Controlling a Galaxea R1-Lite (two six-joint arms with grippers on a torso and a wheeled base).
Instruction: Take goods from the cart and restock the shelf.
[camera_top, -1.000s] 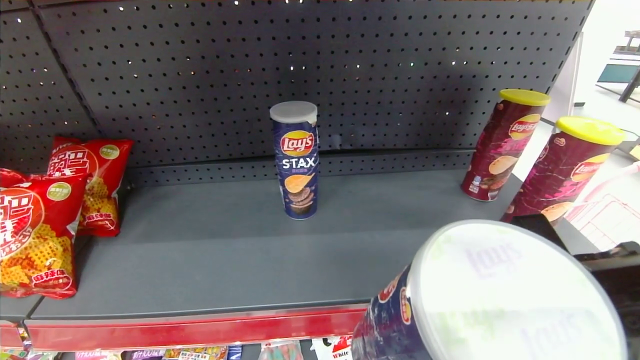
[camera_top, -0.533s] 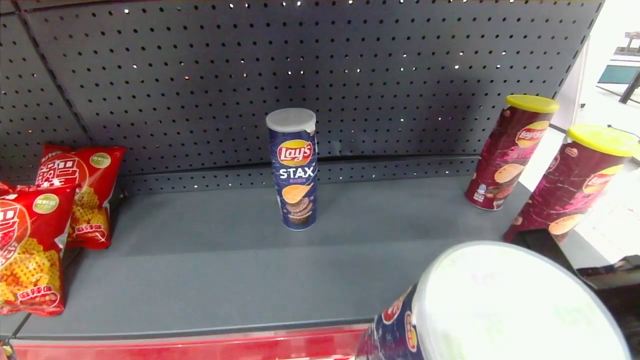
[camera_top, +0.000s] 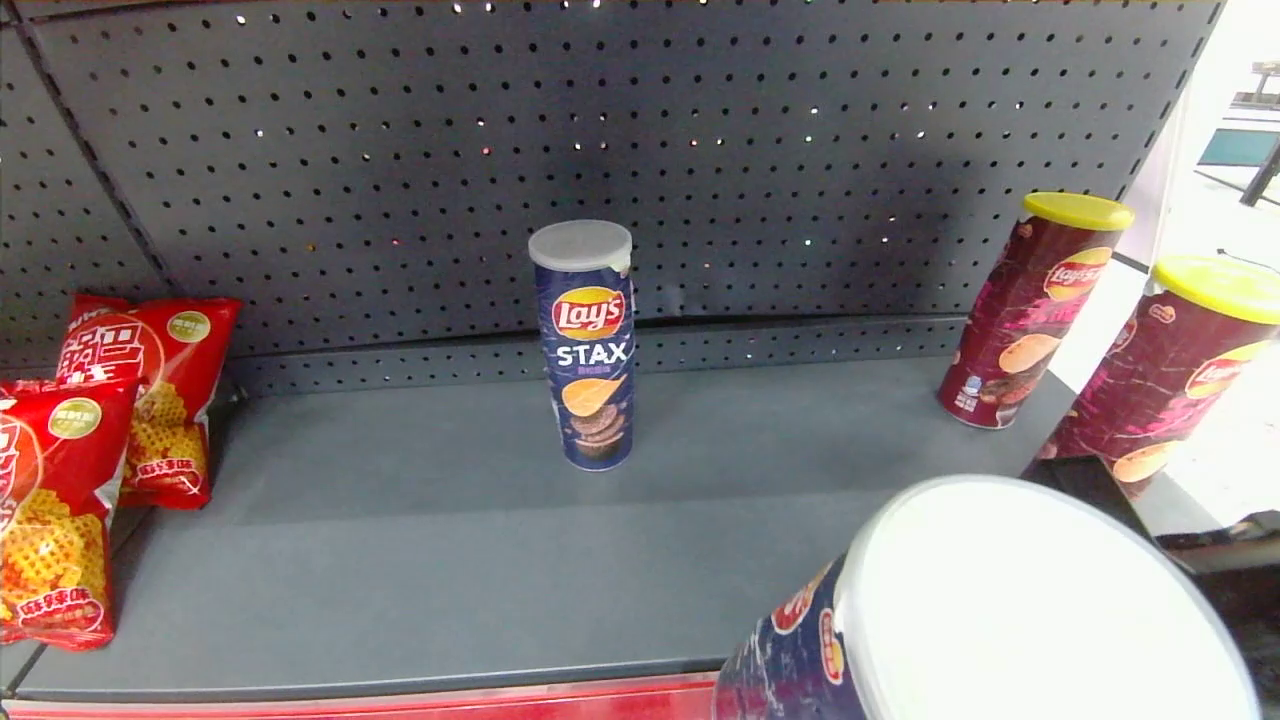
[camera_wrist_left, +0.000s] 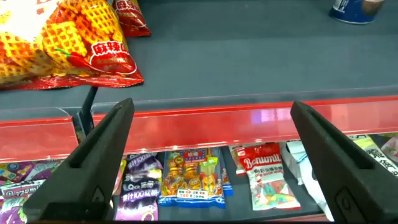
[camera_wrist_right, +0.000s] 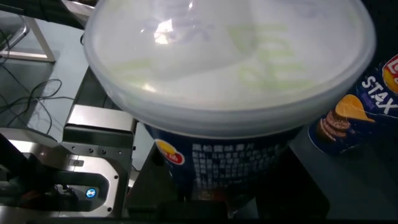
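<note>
A blue chips can (camera_top: 583, 345) with a pale lid stands upright mid-shelf, near the pegboard back. A second blue chips can (camera_top: 1000, 610) with a white lid hangs in front of the shelf's right front edge, close under the head camera. My right gripper (camera_wrist_right: 211, 193) is shut on its lower body; the lid (camera_wrist_right: 230, 56) hides the fingers. The standing can (camera_wrist_right: 354, 118) lies just beyond it. My left gripper (camera_wrist_left: 211, 168) is open and holds nothing, facing the shelf's red front rail (camera_wrist_left: 205, 121) at the left.
Two maroon cans with yellow lids (camera_top: 1030, 310) (camera_top: 1170, 370) stand at the shelf's right end. Red snack bags (camera_top: 150, 400) (camera_top: 50, 520) lie at the left. The grey shelf board (camera_top: 400, 560) has free room between them. Packets (camera_wrist_left: 186, 183) hang below the rail.
The head camera has tilted, so the whole shelf picture sits lower and the red rail is nearly out of frame. The held can keeps about the same place against the shelf.
</note>
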